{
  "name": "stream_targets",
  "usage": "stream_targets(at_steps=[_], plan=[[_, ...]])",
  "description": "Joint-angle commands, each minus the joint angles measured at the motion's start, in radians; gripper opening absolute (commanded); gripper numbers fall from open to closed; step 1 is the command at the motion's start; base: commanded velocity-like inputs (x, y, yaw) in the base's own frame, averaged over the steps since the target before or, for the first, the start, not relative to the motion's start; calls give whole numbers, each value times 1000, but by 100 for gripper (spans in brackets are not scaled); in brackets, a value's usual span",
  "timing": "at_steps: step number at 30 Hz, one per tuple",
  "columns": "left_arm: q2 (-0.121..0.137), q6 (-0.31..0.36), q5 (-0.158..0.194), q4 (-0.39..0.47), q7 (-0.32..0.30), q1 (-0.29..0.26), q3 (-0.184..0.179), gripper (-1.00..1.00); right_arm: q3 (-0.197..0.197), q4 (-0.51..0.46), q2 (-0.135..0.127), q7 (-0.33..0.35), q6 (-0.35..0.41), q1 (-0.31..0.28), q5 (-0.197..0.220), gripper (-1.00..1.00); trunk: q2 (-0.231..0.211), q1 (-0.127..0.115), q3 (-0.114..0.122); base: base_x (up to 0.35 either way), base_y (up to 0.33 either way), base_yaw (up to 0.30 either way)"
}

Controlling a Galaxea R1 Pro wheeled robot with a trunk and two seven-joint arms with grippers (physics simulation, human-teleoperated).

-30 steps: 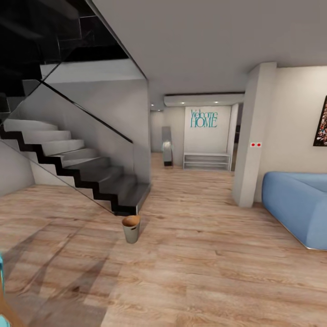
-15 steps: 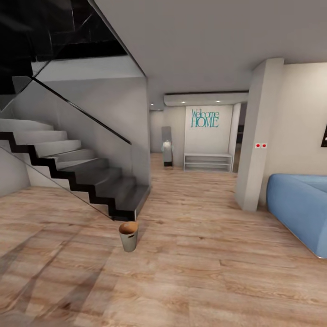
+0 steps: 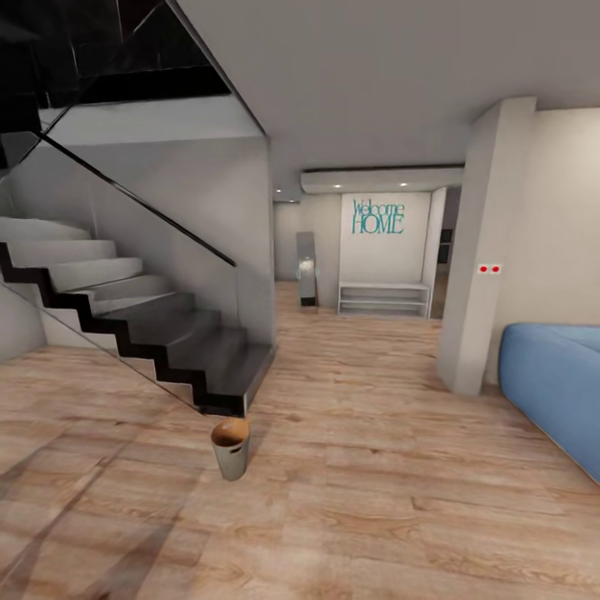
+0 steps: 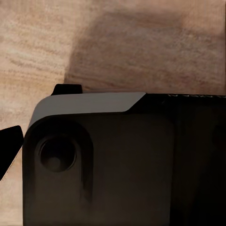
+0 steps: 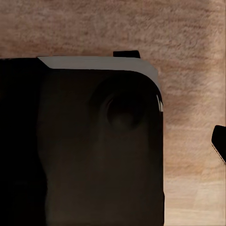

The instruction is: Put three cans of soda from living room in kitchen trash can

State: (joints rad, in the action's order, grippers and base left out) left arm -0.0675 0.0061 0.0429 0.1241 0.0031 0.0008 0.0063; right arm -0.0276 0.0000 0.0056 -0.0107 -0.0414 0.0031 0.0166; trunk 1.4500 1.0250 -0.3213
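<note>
A small round tash can [image 3: 231, 448] with a grey wall and a copper-brown top stands on the light wood plank floor, just in front of the foot of the dark staircase [image 3: 167, 333]. The cans of soda are out of view. Both wrist views look down on a dark, rounded part of my own body [image 4: 117, 165] [image 5: 84, 146] over the wood floor. A black sliver shows at the edge of each wrist view, too little to tell how the fingers stand.
A blue sofa [image 3: 554, 379] sits at the right, beside a white pillar [image 3: 483, 258]. A hallway straight ahead leads to a white shelf bench [image 3: 383, 298] under a "Welcome HOME" sign. Open plank floor [image 3: 375, 467] lies between the stairs and the sofa.
The whole head view has shifted, so the camera moved: the bin now sits lower and further left, the sofa further right. The teal arm part at the lower left is gone from the picture.
</note>
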Motion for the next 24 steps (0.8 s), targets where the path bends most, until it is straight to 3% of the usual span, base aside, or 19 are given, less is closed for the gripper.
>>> stream_targets(at_steps=[1, 11, 24], plan=[[0, 0, 0, 0, 0, 0, 0, 100, 0, 0, 0, 0, 0, 0, 0, 100, 0, 0, 0, 338, 0, 0], [0, 0, 0, -1, 0, 0, 1, 100, 0, 0, 0, 0, 0, 0, -2, 100, 0, 0, 0, 338, 0, 24], [0, -1, 0, -1, 0, 0, 1, 100, 1, 0, 1, 0, 0, 0, -10, 100, 0, 0, 0, 338, 0, 236]])
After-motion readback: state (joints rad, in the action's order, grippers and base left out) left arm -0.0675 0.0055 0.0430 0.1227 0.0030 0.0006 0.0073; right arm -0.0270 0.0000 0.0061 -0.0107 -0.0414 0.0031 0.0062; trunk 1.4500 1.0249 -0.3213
